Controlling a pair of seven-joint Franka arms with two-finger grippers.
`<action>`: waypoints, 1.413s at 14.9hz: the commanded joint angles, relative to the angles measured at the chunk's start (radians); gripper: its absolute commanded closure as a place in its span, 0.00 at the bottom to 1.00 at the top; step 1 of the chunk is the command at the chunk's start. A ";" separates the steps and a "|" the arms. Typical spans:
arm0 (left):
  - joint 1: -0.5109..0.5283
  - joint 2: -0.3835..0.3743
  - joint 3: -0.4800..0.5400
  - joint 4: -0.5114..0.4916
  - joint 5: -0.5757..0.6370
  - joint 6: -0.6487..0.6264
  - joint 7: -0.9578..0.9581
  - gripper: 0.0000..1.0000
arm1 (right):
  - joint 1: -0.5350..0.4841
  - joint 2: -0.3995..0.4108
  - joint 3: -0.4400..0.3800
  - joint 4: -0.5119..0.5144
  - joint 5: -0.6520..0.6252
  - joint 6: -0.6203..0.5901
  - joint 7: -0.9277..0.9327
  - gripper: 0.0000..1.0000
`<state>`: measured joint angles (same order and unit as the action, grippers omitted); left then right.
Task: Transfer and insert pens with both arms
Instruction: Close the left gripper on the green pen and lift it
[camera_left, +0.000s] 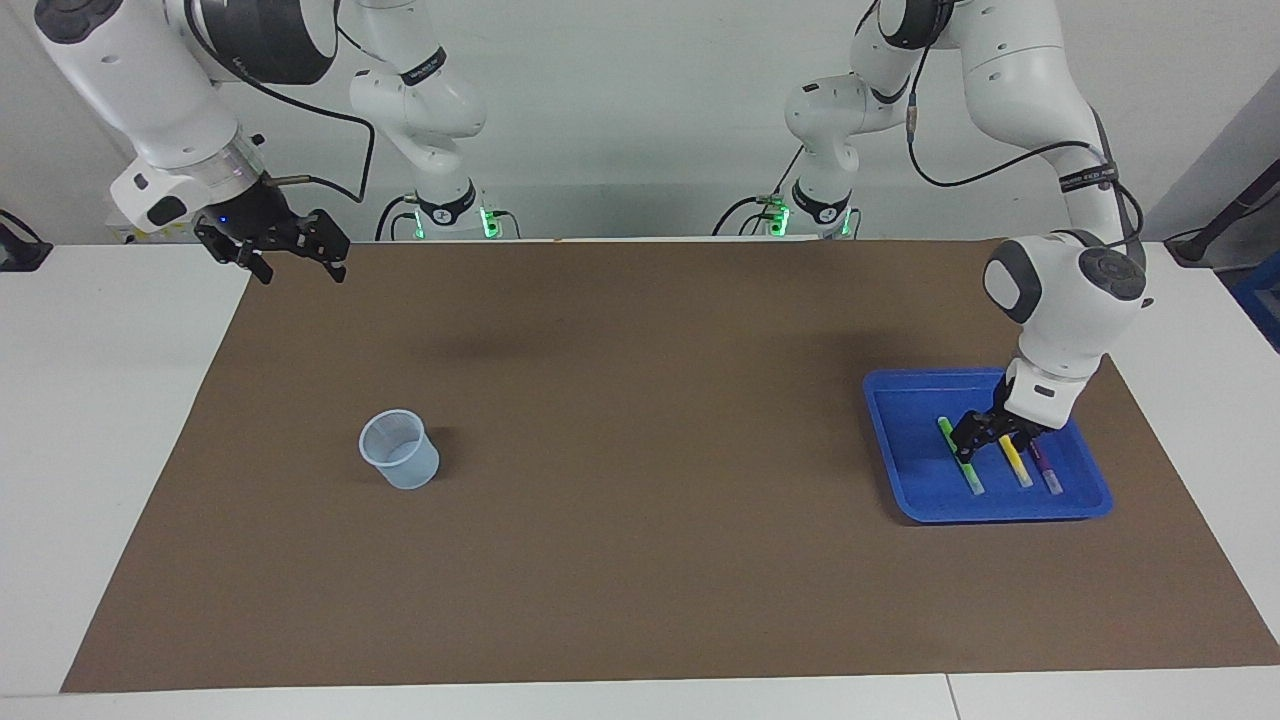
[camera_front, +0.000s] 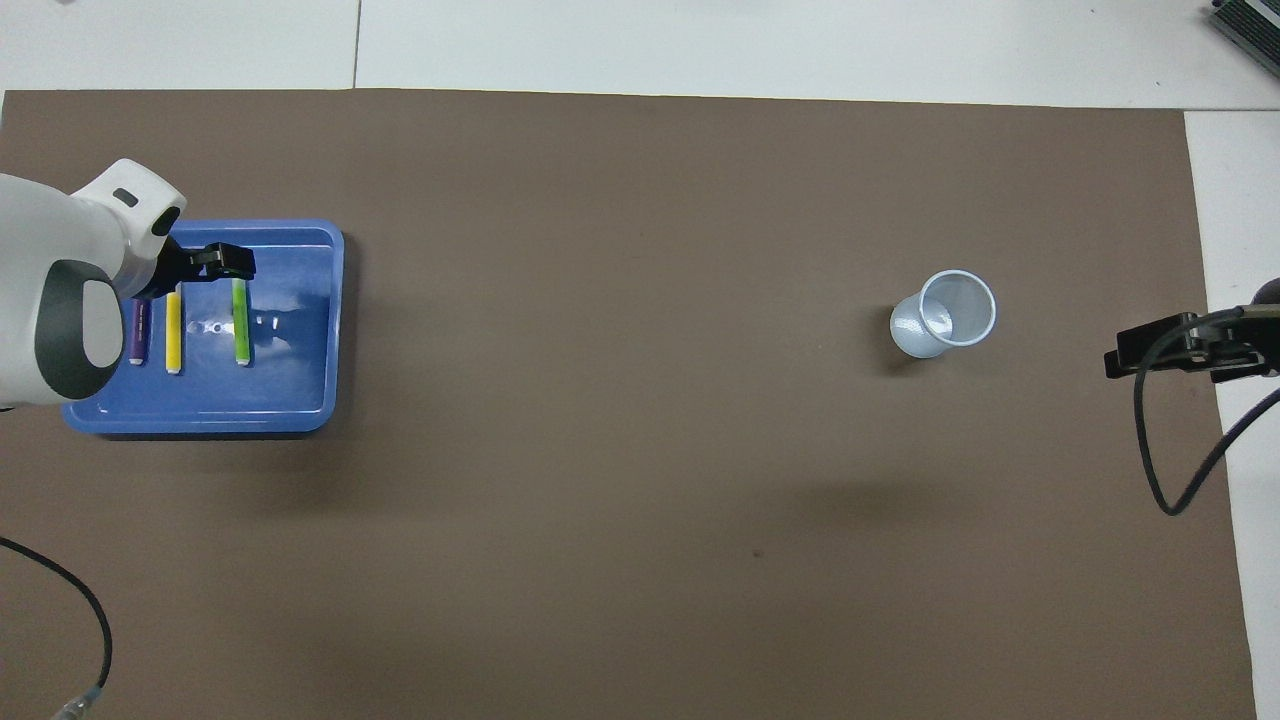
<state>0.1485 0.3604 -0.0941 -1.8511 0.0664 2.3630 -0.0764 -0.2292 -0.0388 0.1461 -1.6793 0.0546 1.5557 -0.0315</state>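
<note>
Three pens lie side by side in a blue tray (camera_left: 900, 450) (camera_front: 290, 390) at the left arm's end of the table: green (camera_left: 968, 472) (camera_front: 241, 330), yellow (camera_left: 1017, 468) (camera_front: 173, 340) and purple (camera_left: 1047, 476) (camera_front: 138, 340). My left gripper (camera_left: 988, 438) (camera_front: 222, 264) hangs low above the tray, open, its fingers spread over the green and yellow pens' ends and hiding parts of them. It holds nothing. My right gripper (camera_left: 295, 260) (camera_front: 1140, 358) waits open and empty above the mat's edge at the right arm's end.
A pale translucent cup (camera_left: 398, 449) (camera_front: 945, 315) stands upright on the brown mat (camera_left: 640, 520) toward the right arm's end. Two smaller white arms with green-lit bases (camera_left: 440, 210) (camera_left: 825, 200) stand at the robots' edge. A black cable (camera_front: 1160, 470) loops off the right gripper.
</note>
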 joint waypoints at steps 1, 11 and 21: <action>0.009 0.020 -0.003 0.003 0.029 0.018 0.013 0.00 | -0.013 -0.024 0.007 -0.020 -0.025 -0.011 -0.016 0.00; 0.002 0.009 -0.001 -0.083 0.030 0.028 0.012 0.07 | -0.013 -0.026 0.007 -0.022 -0.025 -0.013 -0.016 0.00; 0.002 0.003 -0.001 -0.099 0.030 0.024 0.012 0.29 | -0.013 -0.027 0.007 -0.026 -0.025 -0.013 -0.016 0.00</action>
<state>0.1500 0.3841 -0.0969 -1.9174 0.0797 2.3671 -0.0701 -0.2292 -0.0401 0.1458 -1.6796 0.0546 1.5546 -0.0315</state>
